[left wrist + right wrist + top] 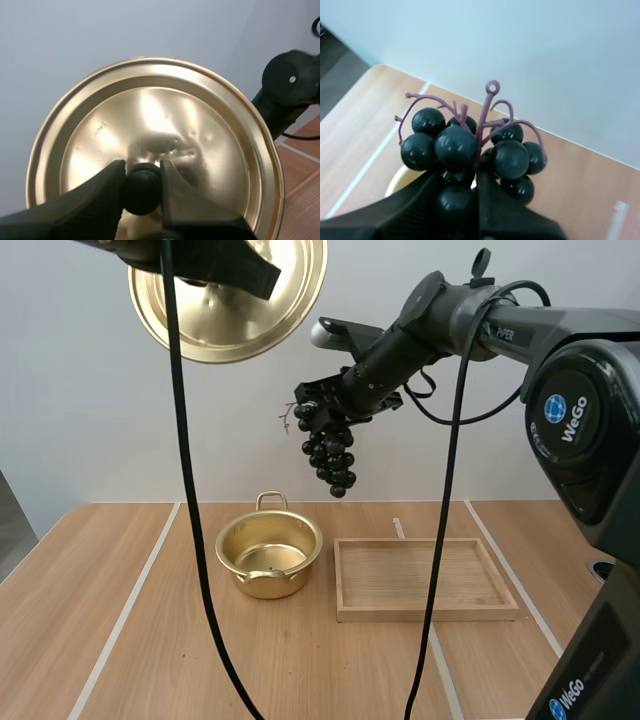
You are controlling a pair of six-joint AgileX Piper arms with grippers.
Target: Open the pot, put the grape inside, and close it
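On the table (120, 570), the wooden tray (430, 615) lies at lower centre-right, with the open pot (270, 585) just left of it. The lid (240, 320) hangs at upper left, its knob (141, 192) pinched by the left gripper (142, 172). The bunch of grapes (330, 455) dangles at mid-frame, above the pot's right side, its upper berries clamped in the right gripper (318, 412).

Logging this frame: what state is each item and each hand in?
Pot: open, upright on the table, no grapes inside.
Lid: off the pot, held in the air by its knob.
Grapes: lifted, hanging above the table.
Tray: flat on the table beside the pot.
Left hand: shut on the lid's knob.
Right hand: shut on the grapes.
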